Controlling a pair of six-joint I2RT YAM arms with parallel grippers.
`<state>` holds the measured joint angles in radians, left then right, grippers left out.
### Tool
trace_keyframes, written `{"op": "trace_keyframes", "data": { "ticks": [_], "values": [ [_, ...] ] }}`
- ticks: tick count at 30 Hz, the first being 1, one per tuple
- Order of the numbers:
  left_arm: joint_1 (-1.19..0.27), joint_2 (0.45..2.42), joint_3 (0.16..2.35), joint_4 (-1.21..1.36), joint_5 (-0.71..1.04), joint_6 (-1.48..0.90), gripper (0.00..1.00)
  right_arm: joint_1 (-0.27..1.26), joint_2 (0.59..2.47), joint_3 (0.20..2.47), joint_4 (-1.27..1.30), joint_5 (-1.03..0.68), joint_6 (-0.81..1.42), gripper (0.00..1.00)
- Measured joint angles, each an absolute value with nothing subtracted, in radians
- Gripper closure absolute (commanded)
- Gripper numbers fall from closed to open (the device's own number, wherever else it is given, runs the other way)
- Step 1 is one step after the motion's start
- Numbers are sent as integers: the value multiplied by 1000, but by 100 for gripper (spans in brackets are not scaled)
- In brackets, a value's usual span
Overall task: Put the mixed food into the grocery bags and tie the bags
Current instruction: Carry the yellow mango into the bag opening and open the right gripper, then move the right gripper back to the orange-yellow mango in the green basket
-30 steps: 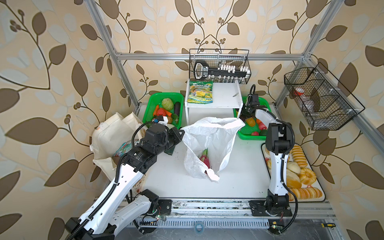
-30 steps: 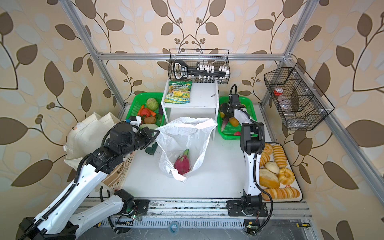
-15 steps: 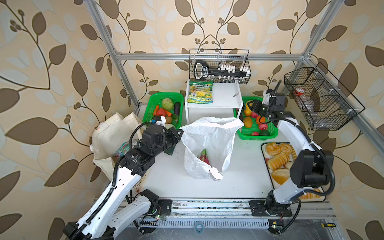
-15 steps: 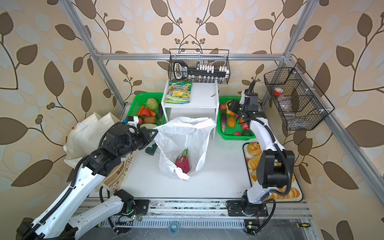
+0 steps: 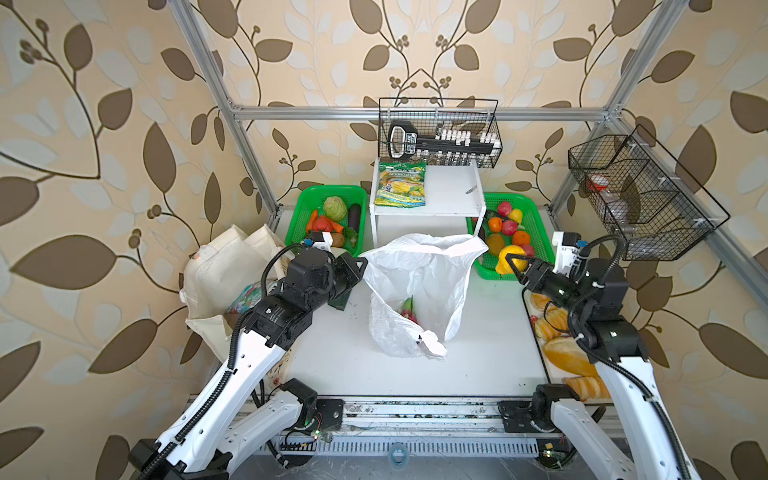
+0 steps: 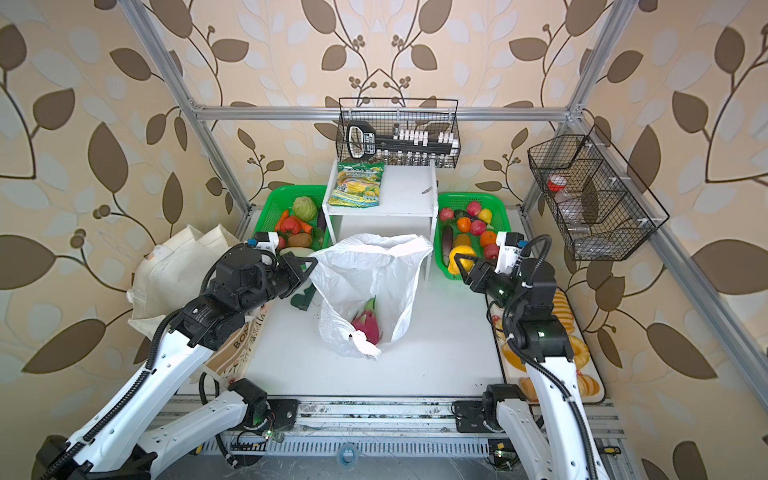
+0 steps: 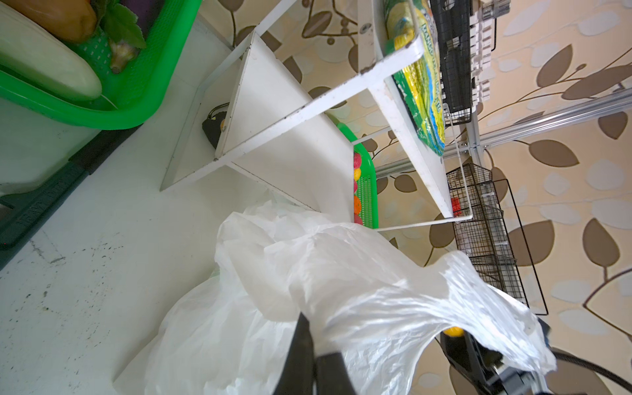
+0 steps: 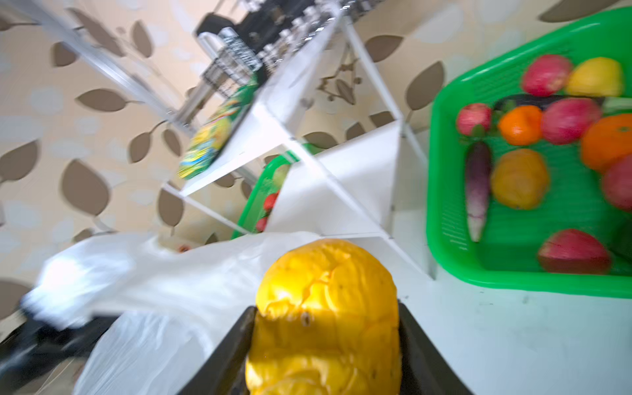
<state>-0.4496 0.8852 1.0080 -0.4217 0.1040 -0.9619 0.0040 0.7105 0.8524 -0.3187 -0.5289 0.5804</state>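
Yellow and lumpy, the toy fruit [image 8: 325, 284] sits clamped between the two black jaws of the right gripper [image 5: 516, 262]. In both top views it hangs over the near corner of the green basket [image 6: 469, 194], with the other toy fruits lying below it.

Just beside it stands the white plastic bag [image 5: 419, 270], on the table [image 5: 490, 357] in front of the white shelf [image 6: 407, 195]. Its mouth gapes upward, and its nearest rim leans out toward the basket. A pink dragon fruit [image 6: 365, 322] already lies at the bottom of the bag.

On the bag's far side the left gripper [image 6: 313, 262] is pinched shut on the thin film of the rim. The left wrist view shows plastic draped over its closed fingers, so that grip appears to be what props the mouth open.

The step in hand looks like the carry from basket to bag. The next move calls for a short sideways travel over the leaning rim until the fruit is above the opening. Then comes a lowering and a release of the jaws, with the left grip kept on until the fruit is in. The film is limp, and a brush against the rim could fold the mouth shut.

Beyond the left arm the canvas tote [image 5: 220, 266] slumps at the table's edge. Neither bag is tied.
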Motion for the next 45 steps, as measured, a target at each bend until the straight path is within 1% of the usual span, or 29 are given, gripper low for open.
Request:
{"op": "trace_keyframes", "data": {
  "ticks": [2,4,8,9,13,16,17,19,20,21,25,29,32,35,41,43,45],
  "values": [
    [-450,897,1008,-415,102,-966,100,67,687,886,-324,-614,566,42],
    [-445,906,1008,-411,102,-971,100,154,686,915,-324,-656,543,42],
    [-443,917,1008,-396,105,-977,100,373,711,931,-319,-661,471,43],
    [-443,917,1008,-393,106,-977,100,418,720,931,-318,-646,452,42],
    [-443,918,1008,-392,126,-979,100,617,770,926,-282,-500,352,43],
    [-443,918,1008,-392,129,-981,100,722,826,926,-237,-384,282,41],
    [-443,918,1008,-392,130,-981,100,750,855,926,-223,-341,257,38],
    [-443,917,1008,-392,130,-981,100,785,906,929,-211,-271,215,28],
    [-443,916,1008,-392,130,-981,100,796,929,929,-210,-242,195,23],
    [-443,915,1008,-393,130,-981,100,801,941,929,-211,-224,180,20],
    [-443,903,1008,-398,128,-981,100,807,919,928,-205,-163,146,14],
    [-443,896,1008,-397,128,-981,100,808,788,922,-168,-137,113,13],
    [-443,896,1008,-397,128,-981,100,807,678,922,-143,-116,81,8],
    [-443,897,1008,-397,128,-981,100,804,581,913,-117,-68,39,6],
    [-443,898,1008,-397,128,-981,100,776,435,825,-65,163,-44,5],
    [-443,898,1008,-397,128,-981,100,759,408,788,-43,242,-55,1],
    [-443,898,1008,-397,127,-981,100,735,388,748,-22,327,-51,1]
  ]
}}
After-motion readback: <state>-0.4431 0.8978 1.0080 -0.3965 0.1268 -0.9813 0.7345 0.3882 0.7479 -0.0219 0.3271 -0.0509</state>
